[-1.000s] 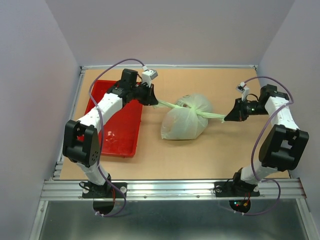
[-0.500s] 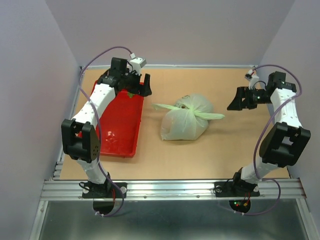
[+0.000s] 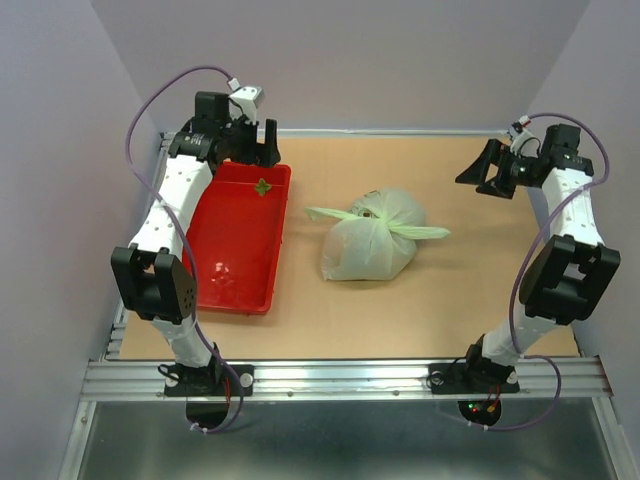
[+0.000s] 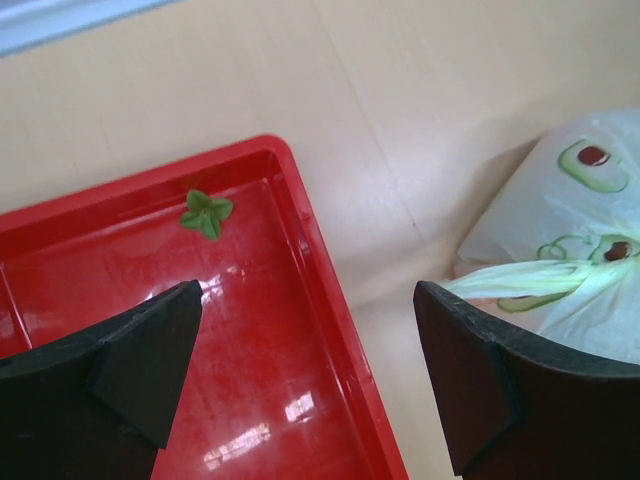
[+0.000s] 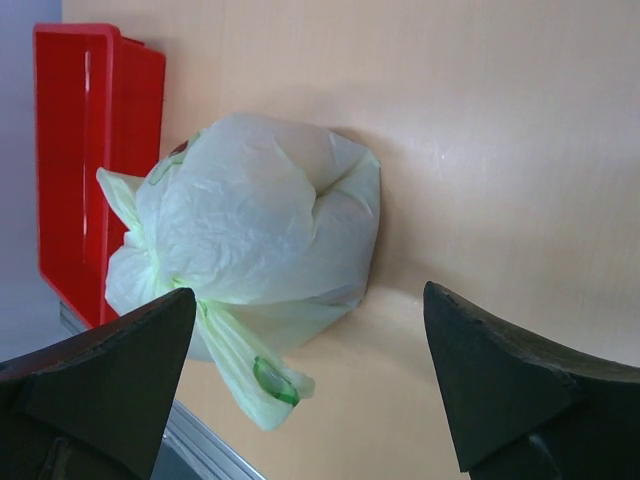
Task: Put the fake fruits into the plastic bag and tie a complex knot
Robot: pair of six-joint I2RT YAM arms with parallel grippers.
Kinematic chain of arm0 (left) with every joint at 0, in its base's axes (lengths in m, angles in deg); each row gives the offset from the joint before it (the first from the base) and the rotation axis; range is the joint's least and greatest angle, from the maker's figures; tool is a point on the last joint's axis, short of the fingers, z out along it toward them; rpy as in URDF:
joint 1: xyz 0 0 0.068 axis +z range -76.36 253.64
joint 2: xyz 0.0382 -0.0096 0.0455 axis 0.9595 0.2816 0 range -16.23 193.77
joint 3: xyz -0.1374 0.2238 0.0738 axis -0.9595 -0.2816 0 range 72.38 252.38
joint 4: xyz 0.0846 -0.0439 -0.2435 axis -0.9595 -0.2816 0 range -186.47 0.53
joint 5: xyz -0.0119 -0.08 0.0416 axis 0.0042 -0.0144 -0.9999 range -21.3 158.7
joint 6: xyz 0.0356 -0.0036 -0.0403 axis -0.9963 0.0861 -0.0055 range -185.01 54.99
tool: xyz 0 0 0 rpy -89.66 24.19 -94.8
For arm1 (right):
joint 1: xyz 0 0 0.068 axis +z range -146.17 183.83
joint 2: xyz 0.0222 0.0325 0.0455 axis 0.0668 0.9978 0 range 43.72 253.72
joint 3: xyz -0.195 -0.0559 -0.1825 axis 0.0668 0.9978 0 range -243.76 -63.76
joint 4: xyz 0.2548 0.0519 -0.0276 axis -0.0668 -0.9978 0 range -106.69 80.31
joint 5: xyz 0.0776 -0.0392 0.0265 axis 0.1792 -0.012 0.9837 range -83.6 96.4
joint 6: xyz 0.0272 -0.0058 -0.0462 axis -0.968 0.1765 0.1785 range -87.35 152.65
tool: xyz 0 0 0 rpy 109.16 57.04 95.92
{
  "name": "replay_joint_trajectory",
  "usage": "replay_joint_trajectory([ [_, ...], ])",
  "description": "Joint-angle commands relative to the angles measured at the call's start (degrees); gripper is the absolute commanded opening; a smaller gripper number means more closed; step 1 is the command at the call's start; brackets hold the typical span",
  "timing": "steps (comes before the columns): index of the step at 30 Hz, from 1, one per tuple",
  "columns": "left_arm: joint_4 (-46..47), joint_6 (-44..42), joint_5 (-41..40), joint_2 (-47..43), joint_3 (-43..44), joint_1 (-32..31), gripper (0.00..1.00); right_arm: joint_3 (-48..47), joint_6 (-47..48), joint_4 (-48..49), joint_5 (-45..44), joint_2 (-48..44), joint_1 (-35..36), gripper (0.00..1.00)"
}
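A thin, crinkly, pale-green translucent plastic bag (image 3: 372, 242) with small printed green marks is sitting upright near the middle of the light-brown wooden table (image 3: 450, 290), and it is looking full and rounded. The fake fruits are not showing clearly through the plastic, so I cannot tell them apart. The mouth of the bag is being closed by the knot (image 3: 388, 226), a twisted tie of the bag's own handle strips, and the two loose ends are sticking out sideways, one toward the left and one toward the right, both up in the air. Just to the left of the bag, not touching it, a red rectangular plastic tray (image 3: 250, 275) is sitting with a small green leaf-shaped piece (image 3: 262, 187) lying in its far end. The left gripper (image 3: 254, 158) is hanging over the far end of the tray with its black fingers spread wide apart and nothing between them. The right gripper (image 3: 473, 184) is hovering over the far right part of the table, well apart from the bag, its fingers also spread wide and holding nothing; its wrist camera is looking at the bag (image 5: 260, 220) and the tray (image 5: 80, 150) behind it
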Motion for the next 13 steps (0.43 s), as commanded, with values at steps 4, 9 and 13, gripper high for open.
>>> replay_joint_trajectory([
  [4, 1.82, 0.93, -5.11, -4.83, -7.92, -0.09, 0.99, 9.21, -4.74, 12.54, -3.77, -5.73, 1.90, 1.00],
  [9, 2.70, 1.72, -5.64, -5.98, -10.57, -0.17, 0.99, 13.70, -3.59, 13.86, -6.14, -8.89, 4.36, 1.00],
  [13, 2.44, 1.28, -4.32, -5.54, -10.05, -0.09, 0.99, 15.02, -3.24, 14.04, -6.59, -9.95, 4.89, 1.00],
])
